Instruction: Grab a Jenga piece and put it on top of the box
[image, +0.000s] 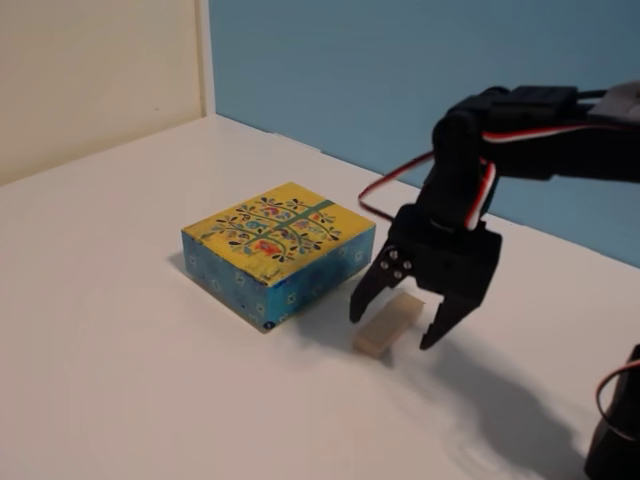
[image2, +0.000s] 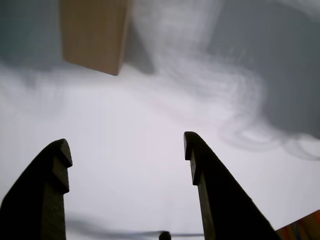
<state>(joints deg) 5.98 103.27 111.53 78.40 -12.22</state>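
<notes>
The Jenga piece (image: 388, 326) is lying flat on the white table (image: 120, 350); it is a small plain block of pale matte wood, just beside the box (image: 278, 250) and apart from it; the box is sitting squat and squarish, its yellow top carrying a floral tree pattern, its blue sides speckled with small motifs. The black gripper (image: 396, 331) is hanging over the block with its jaws spread wide and holding nothing, one finger on each side of it. In the wrist view the two dark fingers (image2: 207, 175) are framing bare table; the block (image2: 95, 35) is being cut off by the top edge; a sliver of the box (image2: 305, 229) is showing at the lower right corner.
</notes>
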